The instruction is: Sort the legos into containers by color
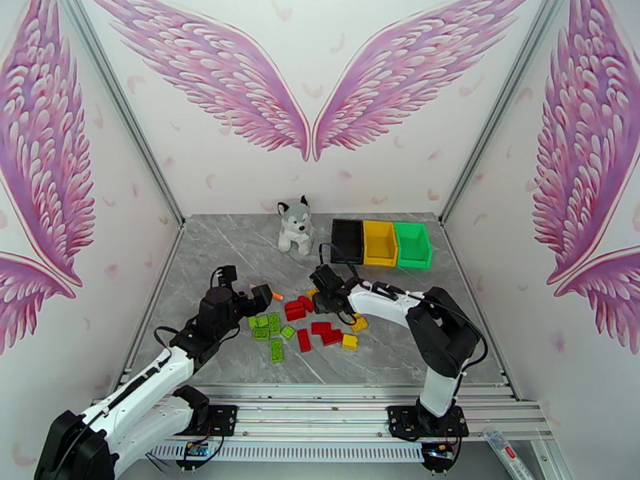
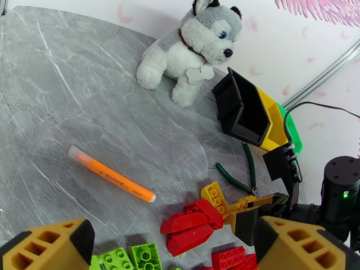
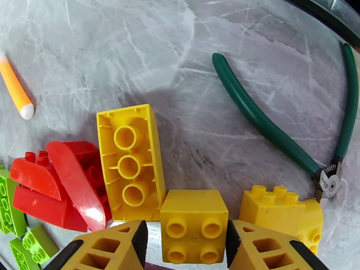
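Legos (image 1: pixel 304 339): small glossy studded plastic bricks in red, lime green and yellow. They lie in a loose pile mid-counter, closer to the near edge than the far.
- Green legos (image 1: pixel 274 323): six on the pile's left side, seen from the top view.
- Red legos (image 1: pixel 294 310): about five in the middle. Some are stacked, so the count is unsure.
- Yellow: five.
  - A long brick (image 3: pixel 130 163) lies studs-down with its hollow underside up, against the red ones.
  - A square four-stud brick (image 3: pixel 193 232) touches the long brick's end.
  - A third yellow brick (image 3: pixel 281 212) sits just beside the square one, near the pliers' head, with a fourth against it.
  - A fifth yellow brick (image 1: pixel 350 342) is on the pile's near-right side.

Containers (image 1: pixel 380 260): three open-top bins joined in a row, one black (image 1: pixel 346 258), one yellow and one green (image 1: pixel 416 260). They sit at the far edge, toward the far right corner.

Right end effector (image 3: pixel 186 235): its jaws straddle the square four-stud brick. One pad touches it and a sliver of counter shows at the other, so it is parted and not clamped.

Left end effector (image 2: pixel 173 241): jaws wide apart, hovering over the pile's left side.

Also on the counter:
- One orange stick (image 2: pixel 112 175), on the far side of the pile's left part.
- One green-handled pliers (image 3: pixel 265 122), between the pile and the bins.
- One husky plush (image 2: pixel 189 55), at the far edge beside the black bin.
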